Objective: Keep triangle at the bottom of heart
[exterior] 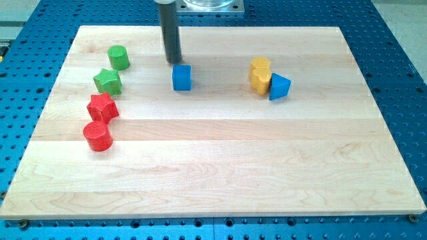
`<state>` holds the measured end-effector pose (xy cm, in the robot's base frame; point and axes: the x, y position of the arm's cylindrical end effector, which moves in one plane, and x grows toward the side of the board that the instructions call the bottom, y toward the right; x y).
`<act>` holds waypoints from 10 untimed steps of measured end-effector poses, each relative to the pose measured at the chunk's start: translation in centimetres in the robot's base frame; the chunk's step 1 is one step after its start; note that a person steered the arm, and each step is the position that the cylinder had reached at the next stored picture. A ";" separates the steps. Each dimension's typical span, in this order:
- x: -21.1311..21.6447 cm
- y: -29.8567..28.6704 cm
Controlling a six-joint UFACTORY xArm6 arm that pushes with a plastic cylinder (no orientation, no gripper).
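Note:
A blue triangle block (279,87) lies at the view's upper right, touching the lower right side of a yellow heart block (260,75). My tip (174,63) is well to the left of both, just above and touching or almost touching a blue cube (181,77). The dark rod rises from the tip to the top edge of the view.
At the view's left stand a green cylinder (119,57), a green star (107,81), a red star (102,107) and a red cylinder (97,136). The wooden board (213,173) lies on a blue perforated table.

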<state>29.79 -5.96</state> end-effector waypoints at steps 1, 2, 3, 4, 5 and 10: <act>0.0 2.3; 0.0 2.8; 0.0 2.8; -0.1 2.5; -0.1 2.5; -3.0 10.4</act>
<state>26.79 4.47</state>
